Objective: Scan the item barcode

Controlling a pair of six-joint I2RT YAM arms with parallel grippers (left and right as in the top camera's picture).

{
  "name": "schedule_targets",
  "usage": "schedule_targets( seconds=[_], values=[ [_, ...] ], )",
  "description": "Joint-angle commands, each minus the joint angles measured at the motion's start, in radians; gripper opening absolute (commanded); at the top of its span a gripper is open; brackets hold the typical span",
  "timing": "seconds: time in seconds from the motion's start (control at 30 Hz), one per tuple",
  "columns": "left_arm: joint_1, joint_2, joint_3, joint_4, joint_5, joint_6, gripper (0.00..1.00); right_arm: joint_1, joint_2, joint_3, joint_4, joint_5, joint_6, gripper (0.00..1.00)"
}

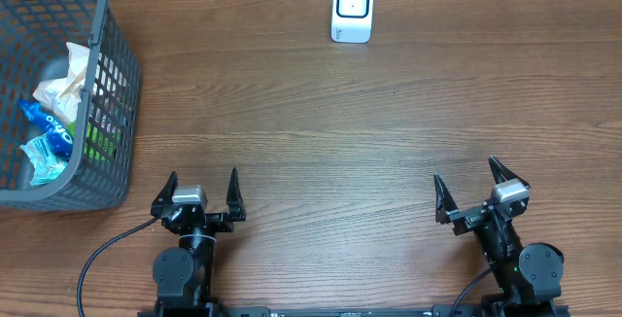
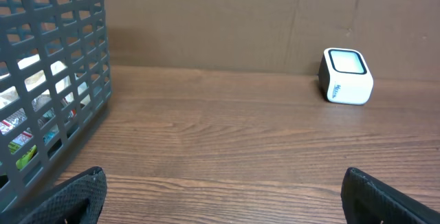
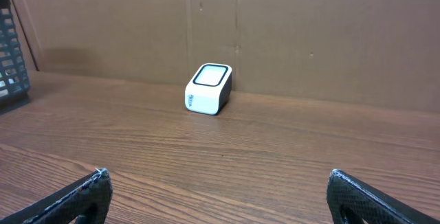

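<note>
The open left hand (image 1: 203, 181) should lift one blue packet (image 1: 44, 149) from the grey mesh basket (image 1: 119, 127), left of the white scanner (image 1: 352, 10).

Black throughout: left gripper (image 1: 203, 179) and right gripper (image 1: 465, 169) bear pointed triangular fingers (image 1: 234, 191), a pale grey block (image 1: 187, 195), round joints (image 1: 173, 270) and a trailing black cable (image 1: 97, 254).

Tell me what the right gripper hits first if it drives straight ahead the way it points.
Most likely the white scanner, almost dead ahead of the open right gripper, slightly left of centre in its wrist view. Only bare table lies between; it could narrowly pass it.
</note>
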Motion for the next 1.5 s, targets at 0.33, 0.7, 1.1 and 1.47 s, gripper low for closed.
schedule_targets(
  seconds=[0.33, 0.7, 1.1, 1.47],
  values=[
    [-0.006, -0.011, -0.005, 0.005, 0.053, 0.026, 1.0, 0.005, -0.012, -0.01, 0.006, 0.011, 0.0, 1.0],
    [-0.006, -0.011, 0.0, 0.004, 0.112, 0.026, 1.0, 0.003, -0.012, -0.01, 0.014, 0.015, 0.001, 1.0],
    [-0.006, -0.01, 0.051, -0.06, 0.108, 0.031, 1.0, 0.003, -0.012, 0.012, 0.02, 0.015, 0.001, 1.0],
    [-0.006, 0.131, 0.276, -0.164, 0.093, 0.098, 1.0, 0.003, 0.036, 0.13, 0.004, 0.014, 0.001, 1.0]
  ],
)
